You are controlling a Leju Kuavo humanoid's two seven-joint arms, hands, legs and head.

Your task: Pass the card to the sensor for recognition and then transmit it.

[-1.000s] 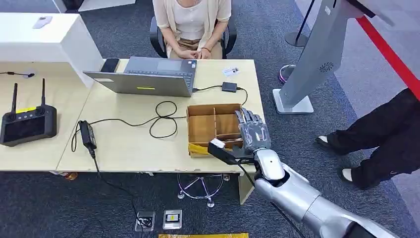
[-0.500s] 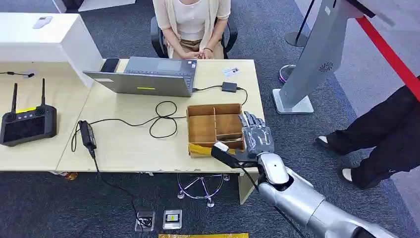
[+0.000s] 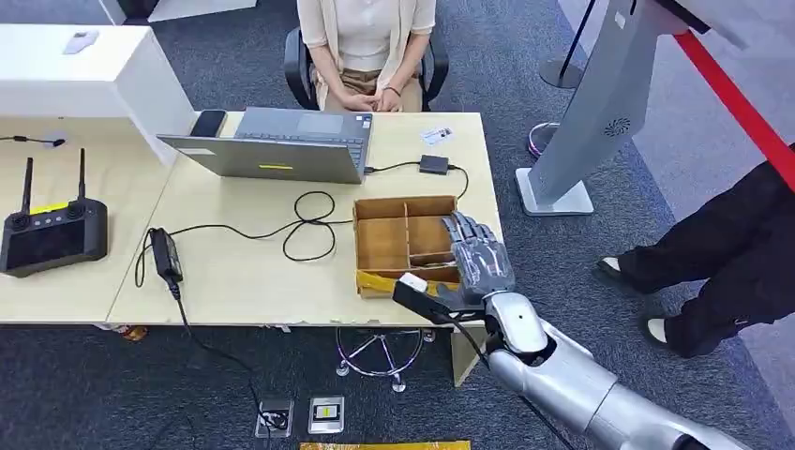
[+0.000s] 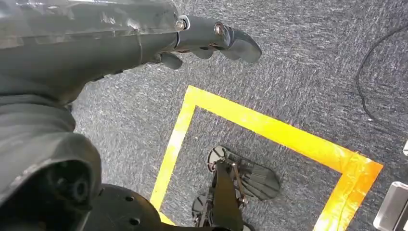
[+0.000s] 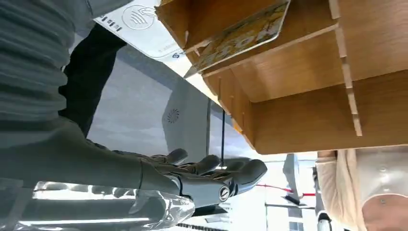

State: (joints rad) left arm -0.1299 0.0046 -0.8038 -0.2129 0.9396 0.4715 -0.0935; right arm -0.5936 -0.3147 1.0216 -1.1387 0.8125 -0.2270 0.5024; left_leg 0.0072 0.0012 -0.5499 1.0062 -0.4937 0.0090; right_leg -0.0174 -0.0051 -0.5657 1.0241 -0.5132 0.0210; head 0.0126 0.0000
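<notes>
Right robot hand hovers over the right-hand edge of the partitioned wooden box near the front of the worktop. Fingers extended and a little apart, nothing between them; right wrist view shows the same, fingers lightly curved and empty. Left robot hand hangs low over the carpeted floor, fingers loosely bent, nothing in it.

Card, yellow-printed, leans tilted in the box's near compartment, one edge poking past the wall; from the head view the yellow at the box's front is tape. A white plate with a contactless mark sits just beside the box, probably the sensor; the small black-and-white unit by the wrist is the hand's own camera.

Progress, as judged: early. Card not yet grasped, not yet presented to the sensor, not yet handed on. A person sits across the worktop, hands folded, a likely recipient. Laptop and cables lie between.
</notes>
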